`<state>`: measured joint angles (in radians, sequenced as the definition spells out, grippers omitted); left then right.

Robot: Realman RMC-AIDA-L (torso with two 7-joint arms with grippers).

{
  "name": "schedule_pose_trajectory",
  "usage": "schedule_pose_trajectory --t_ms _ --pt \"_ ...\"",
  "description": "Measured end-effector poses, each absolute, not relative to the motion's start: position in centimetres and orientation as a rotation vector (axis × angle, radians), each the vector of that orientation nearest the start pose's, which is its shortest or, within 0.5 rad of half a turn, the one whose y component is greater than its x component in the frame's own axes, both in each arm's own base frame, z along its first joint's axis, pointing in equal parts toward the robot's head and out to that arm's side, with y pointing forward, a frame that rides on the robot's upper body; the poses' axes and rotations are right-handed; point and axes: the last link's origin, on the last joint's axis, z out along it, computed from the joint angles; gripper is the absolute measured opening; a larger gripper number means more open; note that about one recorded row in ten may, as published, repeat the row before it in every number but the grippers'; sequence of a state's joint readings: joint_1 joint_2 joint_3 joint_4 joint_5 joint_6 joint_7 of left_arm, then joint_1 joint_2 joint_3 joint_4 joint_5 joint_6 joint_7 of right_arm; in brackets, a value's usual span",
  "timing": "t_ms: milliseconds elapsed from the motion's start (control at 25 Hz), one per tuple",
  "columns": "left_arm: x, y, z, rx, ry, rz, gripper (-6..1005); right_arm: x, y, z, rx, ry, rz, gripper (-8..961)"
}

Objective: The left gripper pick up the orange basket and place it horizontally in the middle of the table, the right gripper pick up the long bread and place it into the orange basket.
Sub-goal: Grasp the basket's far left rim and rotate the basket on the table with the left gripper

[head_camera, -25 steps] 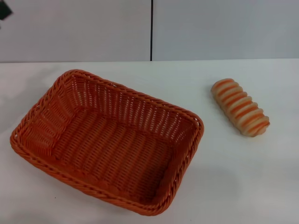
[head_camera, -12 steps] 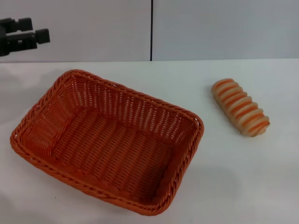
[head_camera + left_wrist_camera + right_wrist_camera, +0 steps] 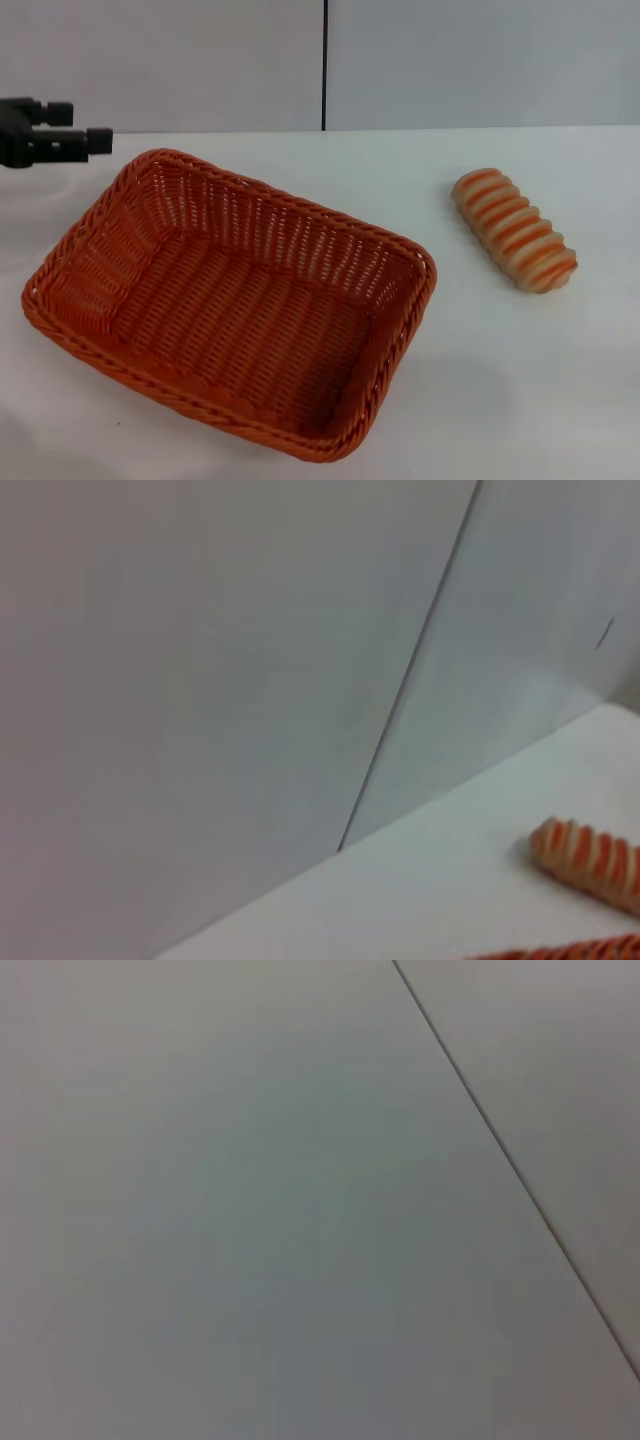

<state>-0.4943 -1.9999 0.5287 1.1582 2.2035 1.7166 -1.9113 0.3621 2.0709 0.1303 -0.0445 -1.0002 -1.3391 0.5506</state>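
Note:
The orange basket (image 3: 300,240) lies at an angle on the left half of the white table (image 3: 520,390), with nothing inside it. Its rim (image 3: 575,948) just shows in the left wrist view. The long bread (image 3: 514,229), cream with orange-brown stripes, lies on the table to the right of the basket and apart from it; the left wrist view also catches the bread (image 3: 592,856). My left gripper (image 3: 88,127) hovers open beyond the basket's far left corner, not touching it. My right gripper is out of view.
A grey wall with a dark vertical seam (image 3: 324,65) stands behind the table's far edge. Bare tabletop lies in front of the bread and to the right of the basket. The right wrist view shows only the wall panel.
My left gripper has come into view at the upper left and dropped lower, closer to the basket's far left corner. The basket and the bread have not moved.

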Motion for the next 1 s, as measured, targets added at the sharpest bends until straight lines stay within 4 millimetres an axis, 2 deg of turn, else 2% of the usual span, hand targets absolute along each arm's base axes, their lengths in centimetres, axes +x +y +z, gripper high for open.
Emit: schedule_pose_trajectory --t_ms 240,400,480,640,1000 --pt "-27.5 34.2 11.5 -2.5 -0.957 -0.286 796 41.3 27.2 9.2 -0.852 0.753 0.914 523" --pt "-27.5 34.2 11.5 -2.5 -0.957 -0.286 796 41.3 27.1 9.2 -0.852 0.754 0.914 525" --pt "-27.9 34.3 10.6 -2.502 -0.995 -0.163 796 41.4 27.1 9.2 -0.851 0.754 0.913 526" --pt "-27.9 34.5 9.8 -2.514 -1.004 -0.099 795 41.4 27.0 9.2 -0.85 0.755 0.911 528" --pt "-27.8 34.7 8.9 -2.532 -1.012 -0.046 795 41.5 27.0 9.1 -0.849 0.757 0.909 532"
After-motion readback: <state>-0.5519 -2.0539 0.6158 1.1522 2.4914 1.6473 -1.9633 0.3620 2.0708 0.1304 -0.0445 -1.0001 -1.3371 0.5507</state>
